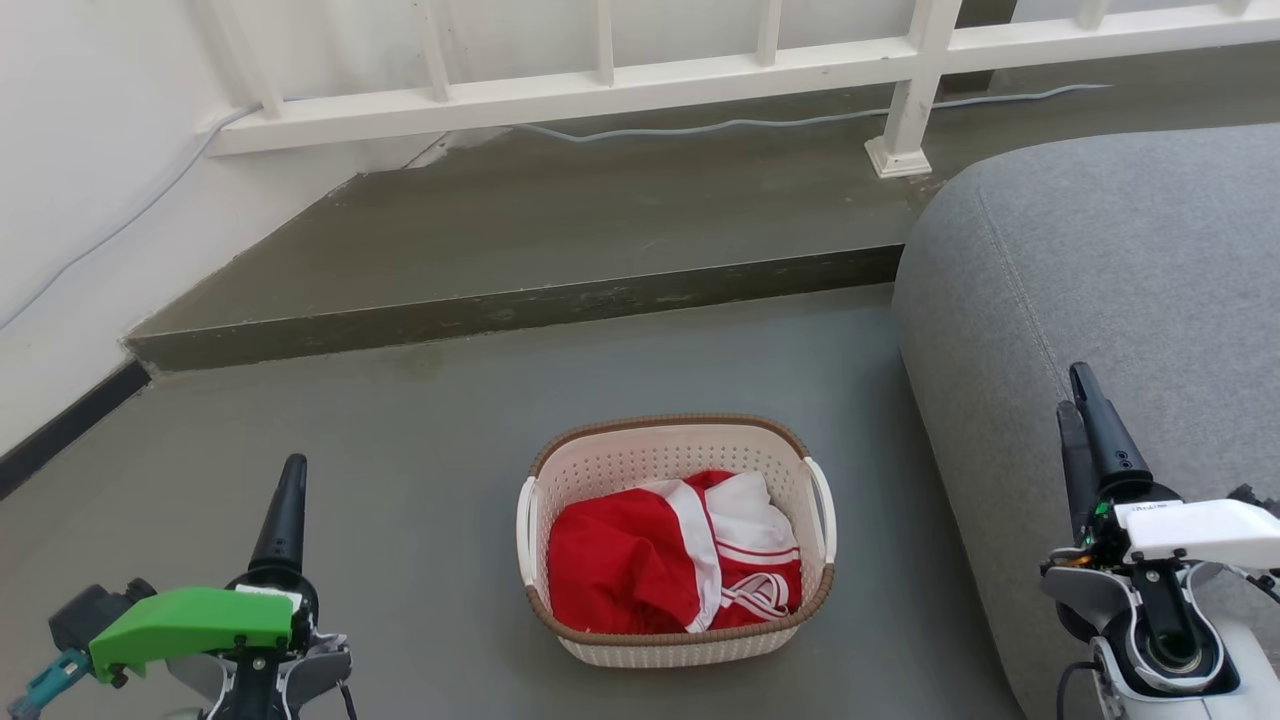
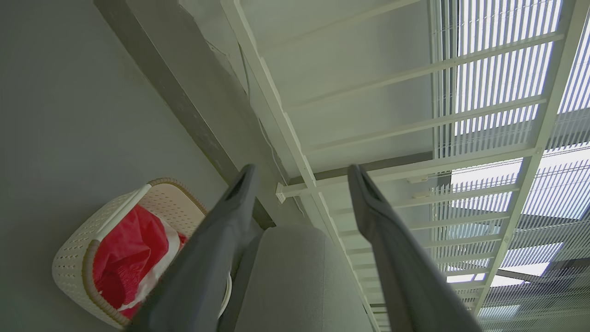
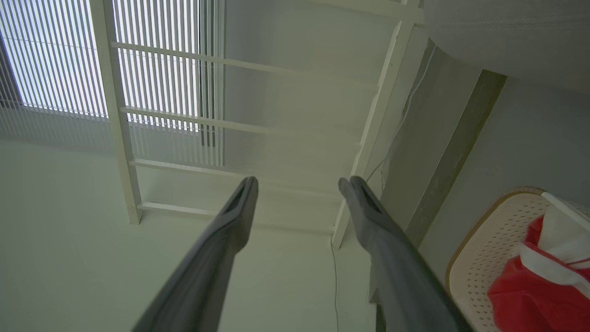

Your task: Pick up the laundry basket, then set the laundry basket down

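The laundry basket [image 1: 640, 455], cream-white and perforated with a brown woven rim and white side handles, stands on the grey floor in the middle of the head view, holding red and white clothes. My left gripper [image 1: 287, 505] hovers to its left, apart from it; in the left wrist view the left gripper [image 2: 299, 175] is open and empty, with the basket [image 2: 73, 258] at lower left. My right gripper [image 1: 1085, 410] is over the sofa edge to the basket's right; the right wrist view shows this gripper [image 3: 299, 184] open, with the basket [image 3: 479, 258] at lower right.
A grey sofa [image 1: 1120, 270] rises close on the basket's right. Behind the basket a raised concrete step [image 1: 520, 310] runs across, with a white railing [image 1: 600, 90] and a cable [image 1: 720, 125] on it. A white wall [image 1: 90, 150] stands at the left.
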